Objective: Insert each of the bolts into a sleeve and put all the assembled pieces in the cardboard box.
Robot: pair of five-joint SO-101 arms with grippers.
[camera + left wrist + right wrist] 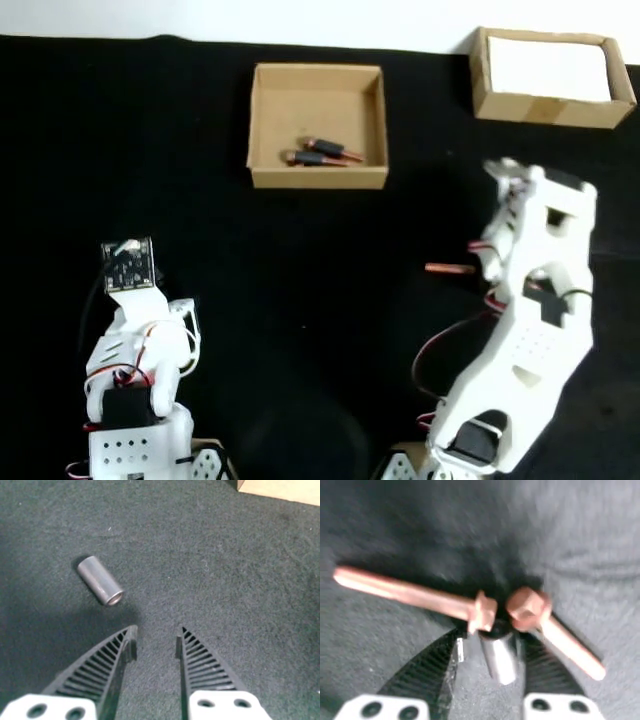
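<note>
Right gripper is closing around a silvery sleeve, low over the table. Two copper bolts sit at its tips, heads close together: long bolt pointing one way, second bolt the other. Can't tell if either head touches the sleeve mouth. In the high view the long bolt lies just beside the right arm, well short of the box.

Left gripper is open at medium width, holding nothing, above the table with a loose sleeve lying on its side just ahead of one finger.

Box already has two assembled pieces inside. A second box with a white lining sits at the far corner.

Step in hand, as I read it: closing the right gripper on the sleeve to grasp it. To do the later mating well:
- keep the sleeve bore in line with the shank (a tilted sleeve will likely jam)
- enter from the bolt tip, not the head
- avoid nudging the second bolt away
- left should centre on the loose sleeve across its round side.

Writing: none legible anywhere.
</note>
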